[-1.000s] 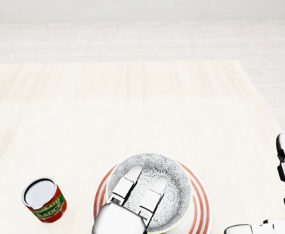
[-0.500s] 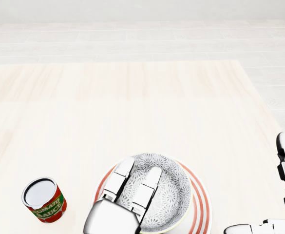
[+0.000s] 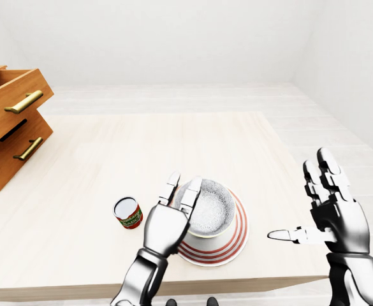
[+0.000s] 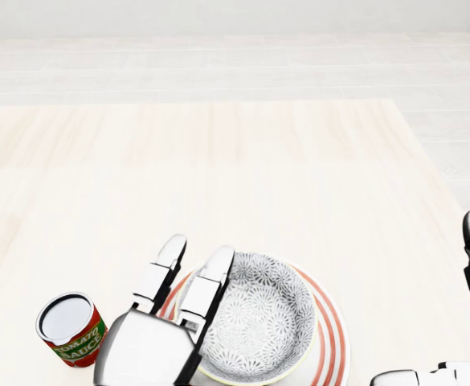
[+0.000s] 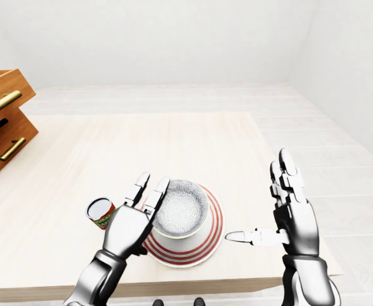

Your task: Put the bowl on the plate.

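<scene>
Left hand point(image 4: 150, 346) splayed beside bowl point(image 4: 259, 322) (on plate point(image 4: 332, 338), near table point(image 4: 218, 177) edge).

close downward head view, wider eye pair, same plate point(image 4: 332, 331)
</scene>
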Motion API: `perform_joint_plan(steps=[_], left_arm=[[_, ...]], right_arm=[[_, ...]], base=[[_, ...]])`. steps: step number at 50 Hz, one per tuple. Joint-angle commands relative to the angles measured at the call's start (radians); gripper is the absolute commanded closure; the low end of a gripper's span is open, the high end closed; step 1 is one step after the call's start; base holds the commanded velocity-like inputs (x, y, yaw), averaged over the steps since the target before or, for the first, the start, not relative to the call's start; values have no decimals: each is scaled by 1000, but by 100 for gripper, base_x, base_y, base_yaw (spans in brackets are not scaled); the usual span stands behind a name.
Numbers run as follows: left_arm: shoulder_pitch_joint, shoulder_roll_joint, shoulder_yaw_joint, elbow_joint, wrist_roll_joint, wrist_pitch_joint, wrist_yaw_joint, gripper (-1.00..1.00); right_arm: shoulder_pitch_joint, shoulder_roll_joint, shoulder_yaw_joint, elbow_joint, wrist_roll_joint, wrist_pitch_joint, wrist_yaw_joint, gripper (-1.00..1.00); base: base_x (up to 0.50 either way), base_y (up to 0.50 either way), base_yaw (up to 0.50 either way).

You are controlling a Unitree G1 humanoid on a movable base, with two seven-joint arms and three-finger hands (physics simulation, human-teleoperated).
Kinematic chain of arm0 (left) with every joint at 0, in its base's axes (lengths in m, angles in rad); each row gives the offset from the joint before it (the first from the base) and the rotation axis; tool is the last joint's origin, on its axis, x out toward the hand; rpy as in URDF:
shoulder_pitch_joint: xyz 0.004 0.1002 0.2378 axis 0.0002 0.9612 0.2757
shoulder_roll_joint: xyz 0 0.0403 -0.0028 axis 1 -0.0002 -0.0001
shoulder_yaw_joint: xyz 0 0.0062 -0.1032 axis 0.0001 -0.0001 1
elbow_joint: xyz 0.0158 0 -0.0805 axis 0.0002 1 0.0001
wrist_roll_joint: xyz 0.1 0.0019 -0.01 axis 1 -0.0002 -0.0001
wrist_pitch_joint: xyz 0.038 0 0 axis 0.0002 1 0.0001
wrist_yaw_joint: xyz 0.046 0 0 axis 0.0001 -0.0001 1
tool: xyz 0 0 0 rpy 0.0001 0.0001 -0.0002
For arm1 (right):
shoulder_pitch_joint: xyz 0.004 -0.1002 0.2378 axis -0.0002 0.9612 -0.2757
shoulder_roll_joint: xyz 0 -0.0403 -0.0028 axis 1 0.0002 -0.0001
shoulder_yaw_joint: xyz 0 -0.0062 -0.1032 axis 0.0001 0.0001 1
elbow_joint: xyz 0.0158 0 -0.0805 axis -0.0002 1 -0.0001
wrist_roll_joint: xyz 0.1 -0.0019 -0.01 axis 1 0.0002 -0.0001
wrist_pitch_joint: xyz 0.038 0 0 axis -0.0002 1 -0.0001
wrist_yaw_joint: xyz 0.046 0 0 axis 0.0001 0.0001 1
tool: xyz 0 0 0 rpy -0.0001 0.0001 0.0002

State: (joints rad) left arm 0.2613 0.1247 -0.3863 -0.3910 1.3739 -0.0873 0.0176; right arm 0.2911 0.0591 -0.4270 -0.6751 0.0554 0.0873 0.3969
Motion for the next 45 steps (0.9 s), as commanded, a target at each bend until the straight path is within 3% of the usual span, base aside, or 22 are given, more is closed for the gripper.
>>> perform_joint_plan(steps=[1, 19, 45], left_arm=[[34, 6, 66, -164, -116, 0, -121, -100], [37, -7, 172, -163, -177, 0, -138, -100], [37, -28, 189, -126, -159, 0, -125, -100]], right_arm=[[4, 5, -1, -33, -4, 0, 3, -100], [13, 17, 17, -43, -20, 0, 2, -100], [11, 14, 22, -21, -19, 0, -1, -100]], base=[[0, 0, 0], [0, 0, 0], [0, 0, 0]])
